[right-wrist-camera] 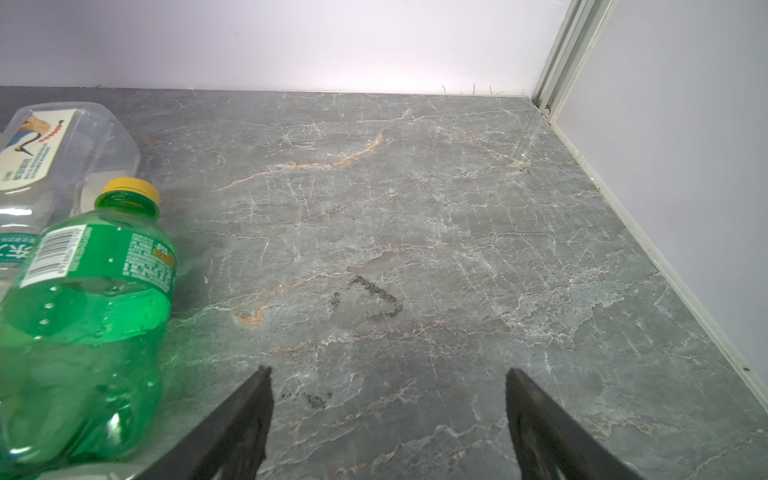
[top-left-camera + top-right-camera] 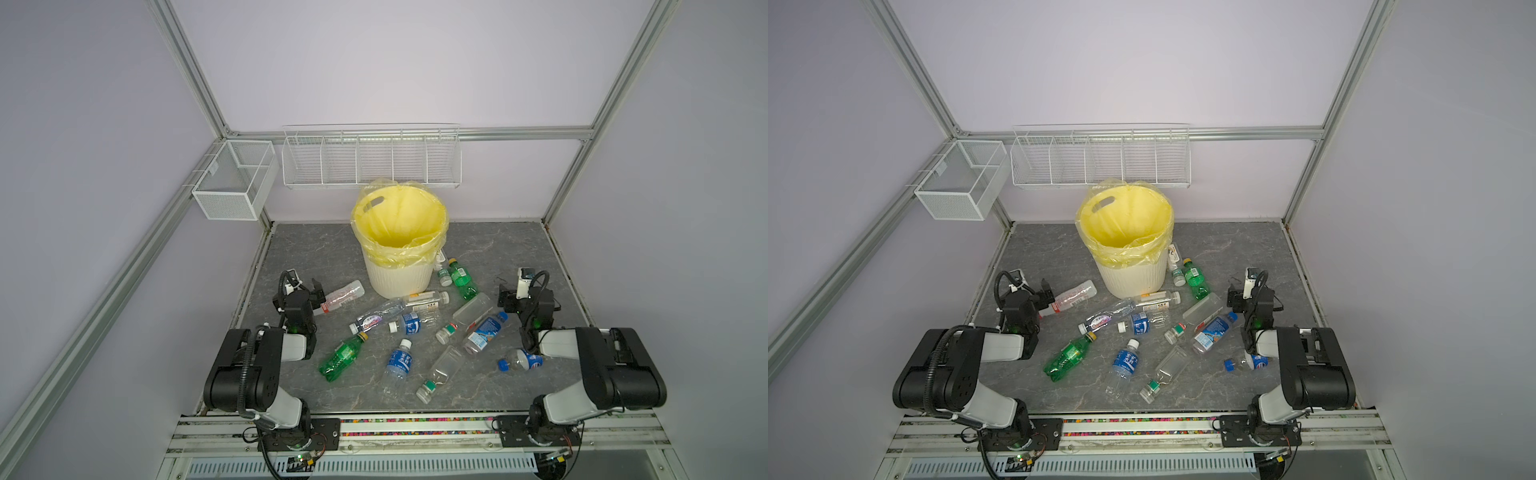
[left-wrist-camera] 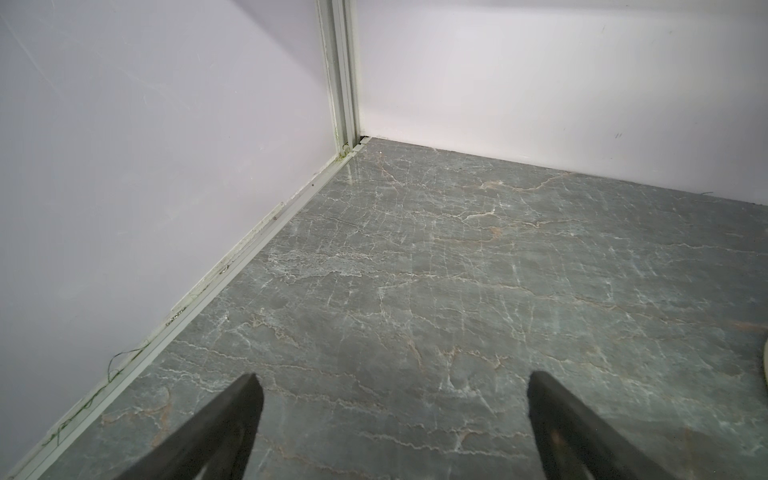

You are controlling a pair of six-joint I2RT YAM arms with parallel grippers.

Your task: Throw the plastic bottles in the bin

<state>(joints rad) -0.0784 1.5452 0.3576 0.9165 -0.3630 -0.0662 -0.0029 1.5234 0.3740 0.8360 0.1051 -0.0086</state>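
In a top view, the left gripper [image 2: 319, 292] sits low over the gray table [image 2: 519, 249]. Its jaws are spread wide and hold nothing. A clear bottle with a red cap [image 2: 340, 297] lies just beside the jaws. I cannot tell if they touch. The bin [image 2: 397, 278] stands upright a bit farther out on that same side, with a yellow bag [image 2: 415, 253] in it. The right gripper [image 2: 505, 297] is spread wide too and holds nothing. A green bottle [image 2: 462, 278] lies between its jaws and the bin.

In a top view, the other plastic bottles [image 2: 1125, 361] lie flat on the table in the space between the two grippers, and some lie behind the jaws, closer to the arms. All the bottles I can see are outside the bin.

In the left wrist view, the two dark fingers [image 3: 582, 436] stand far apart. Only bare table shows between them and ahead of them, up to the corner of the walls [image 3: 166, 124].

In the right wrist view, the fingers [image 1: 232, 432] stand far apart with only table in the gap. The green bottle, with its yellow cap [image 1: 131, 189], lies on its side just outside one finger. A clear bottle with a bird label [image 1: 62, 145] lies farther ahead on that same side. Some dark marks [image 1: 374, 299] are on the table ahead of the gap.
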